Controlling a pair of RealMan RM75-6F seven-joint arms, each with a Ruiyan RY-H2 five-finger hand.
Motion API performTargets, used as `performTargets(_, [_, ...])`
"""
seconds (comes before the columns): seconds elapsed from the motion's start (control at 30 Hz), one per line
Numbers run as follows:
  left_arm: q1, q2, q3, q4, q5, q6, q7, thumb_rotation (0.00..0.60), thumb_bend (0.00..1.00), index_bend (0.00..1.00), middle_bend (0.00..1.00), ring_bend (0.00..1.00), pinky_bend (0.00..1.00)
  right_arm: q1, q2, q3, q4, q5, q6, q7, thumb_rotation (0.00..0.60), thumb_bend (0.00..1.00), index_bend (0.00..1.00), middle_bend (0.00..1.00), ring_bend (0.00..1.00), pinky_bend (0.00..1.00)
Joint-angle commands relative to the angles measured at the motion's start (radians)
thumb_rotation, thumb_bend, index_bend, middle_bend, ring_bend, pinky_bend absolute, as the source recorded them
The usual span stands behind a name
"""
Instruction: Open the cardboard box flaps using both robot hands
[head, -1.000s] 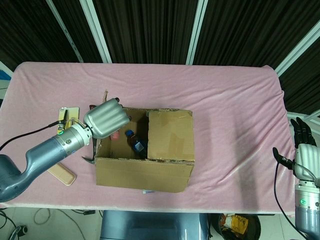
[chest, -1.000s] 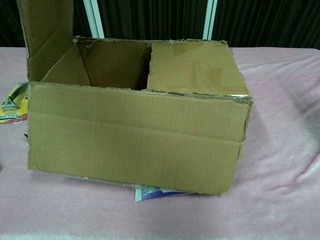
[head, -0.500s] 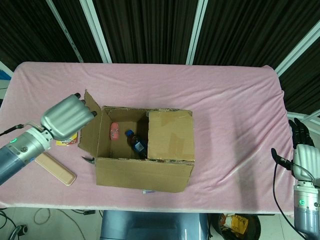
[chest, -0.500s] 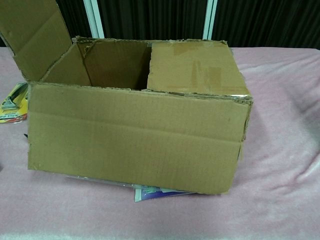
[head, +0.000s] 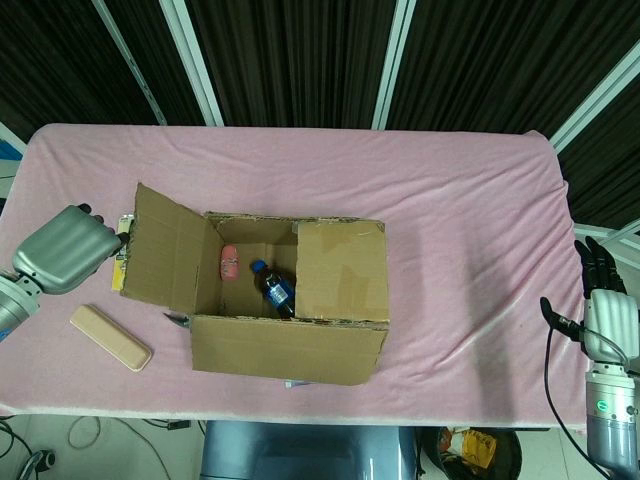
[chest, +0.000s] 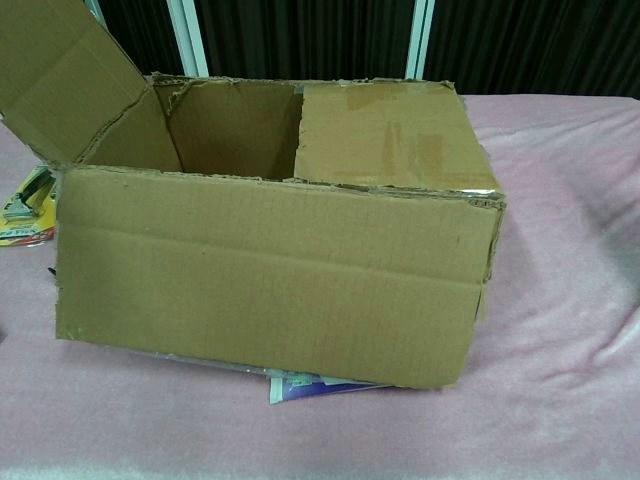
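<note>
The cardboard box (head: 290, 345) stands at the middle of the pink table, close to the front edge. Its left flap (head: 165, 262) is folded outward and leans away to the left; the chest view shows the left flap (chest: 65, 75) raised at the upper left. The right flap (head: 340, 270) lies flat over the right half of the box (chest: 270, 270). My left hand (head: 62, 248) hangs just left of the open flap with nothing in it. My right hand (head: 603, 300) is far off at the table's right edge, fingers stretched out and empty. Neither hand shows in the chest view.
Inside the box lie a blue-capped bottle (head: 275, 290) and a small pink item (head: 229, 262). A beige flat bar (head: 110, 337) lies at the front left. A yellow package (chest: 25, 205) sits behind the left flap. A blue-purple sheet (chest: 315, 385) pokes out from under the box.
My left hand swung leftward, carrying the left flap from upright to folded outward, and now sits at the flap's outer edge. The right hand has barely moved.
</note>
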Motion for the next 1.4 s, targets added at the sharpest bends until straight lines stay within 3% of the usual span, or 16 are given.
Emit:
performTargets(0.03, [0.04, -0.026, 0.013, 0.03, 0.011, 0.021, -0.014, 0.6, 1.0, 0.53, 0.72, 0.55, 0.49, 0.0, 0.0, 0.001, 0.0, 0.001, 0.0, 0.0, 0.6, 0.38, 0.0, 0.0, 0.0, 0.21])
performTargets(0.33, [0.177, -0.057, 0.058, 0.1, 0.04, 0.106, -0.052, 0.6, 1.0, 0.52, 0.71, 0.54, 0.49, 0.0, 0.0, -0.001, -0.004, 0.005, -0.009, -0.002, 0.6, 0.38, 0.0, 0.0, 0.0, 0.21])
performTargets(0.43, [0.228, -0.077, 0.063, 0.123, 0.036, 0.174, -0.077, 0.6, 0.98, 0.47, 0.64, 0.49, 0.46, 0.001, 0.001, -0.003, -0.004, 0.002, -0.01, -0.006, 0.6, 0.38, 0.0, 0.0, 0.0, 0.21])
performTargets(0.47, [0.257, -0.096, 0.059, 0.133, 0.03, 0.227, -0.1, 0.6, 0.92, 0.42, 0.58, 0.44, 0.43, 0.001, 0.002, -0.003, -0.006, -0.001, -0.008, -0.007, 0.6, 0.37, 0.0, 0.0, 0.0, 0.21])
performTargets(0.63, [0.41, -0.25, 0.023, 0.13, -0.048, 0.526, -0.222, 0.6, 0.37, 0.12, 0.16, 0.1, 0.18, 0.006, 0.017, -0.009, -0.02, -0.04, 0.006, -0.017, 0.6, 0.38, 0.0, 0.0, 0.0, 0.21])
performTargets(0.73, [0.495, -0.383, 0.02, 0.153, -0.058, 0.683, -0.2, 0.6, 0.22, 0.03, 0.02, 0.01, 0.06, 0.01, 0.046, -0.021, -0.043, -0.081, 0.01, -0.034, 0.6, 0.38, 0.0, 0.0, 0.0, 0.21])
performTargets(0.9, [0.57, -0.526, 0.033, 0.222, -0.039, 0.793, -0.165, 0.6, 0.19, 0.0, 0.0, 0.0, 0.0, 0.033, 0.09, -0.023, -0.092, -0.124, -0.003, -0.076, 0.6, 0.38, 0.0, 0.0, 0.0, 0.21])
performTargets(1.23, [0.636, -0.688, 0.029, 0.38, -0.026, 0.87, -0.198, 0.6, 0.19, 0.0, 0.0, 0.0, 0.0, 0.145, 0.195, 0.009, -0.265, -0.19, -0.118, -0.255, 0.6, 0.36, 0.0, 0.0, 0.0, 0.21])
performTargets(1.3, [0.641, -0.711, 0.03, 0.424, -0.017, 0.867, -0.224, 0.6, 0.19, 0.0, 0.0, 0.0, 0.0, 0.194, 0.224, 0.025, -0.319, -0.2, -0.176, -0.317, 0.6, 0.37, 0.0, 0.0, 0.0, 0.21])
performTargets(1.4, [0.642, -0.721, 0.024, 0.444, -0.026, 0.841, -0.296, 0.6, 0.19, 0.0, 0.0, 0.0, 0.0, 0.296, 0.245, 0.058, -0.401, -0.195, -0.302, -0.385, 0.6, 0.49, 0.0, 0.03, 0.0, 0.21])
